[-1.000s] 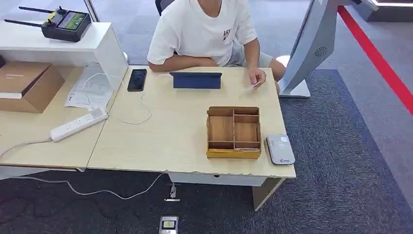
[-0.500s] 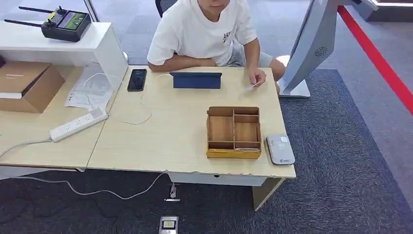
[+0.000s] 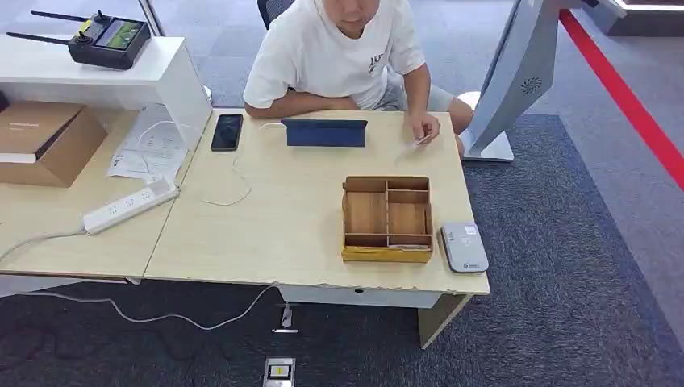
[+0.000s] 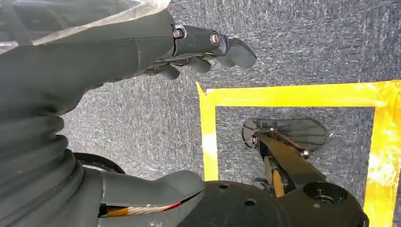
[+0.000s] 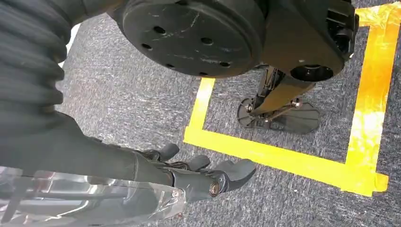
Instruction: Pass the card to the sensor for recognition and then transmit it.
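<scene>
Card (image 3: 420, 142), small and pale, sits pinched in the hand (image 3: 424, 127) of a person in a white shirt at the far side of the table (image 3: 282, 218), near its far right corner and just above the tabletop. Close to the near right corner lies the grey sensor (image 3: 464, 247), flat on the table and just beside the right wall of a wooden tray (image 3: 386, 219) split into several compartments. A dark blue tablet (image 3: 324, 132) stands in front of the person, and a black phone (image 3: 227, 131) lies to its left with a white cable (image 3: 234, 181) trailing from it across the wood. On the lower table to the left rest a white power strip (image 3: 129, 206), some papers (image 3: 145, 149) and a brown cardboard box (image 3: 44, 141); a black remote controller (image 3: 101, 39) with antennas sits on a white shelf above them. The left hand (image 4: 198, 52) hangs over grey carpet (image 4: 302, 42) marked with yellow tape (image 4: 293, 94), its fingers (image 4: 236, 52) loosely curved, a little apart and holding nothing. The right hand (image 5: 198, 172) hangs the same way over the carpet, its fingers (image 5: 236, 170) slightly apart and holding nothing.
</scene>
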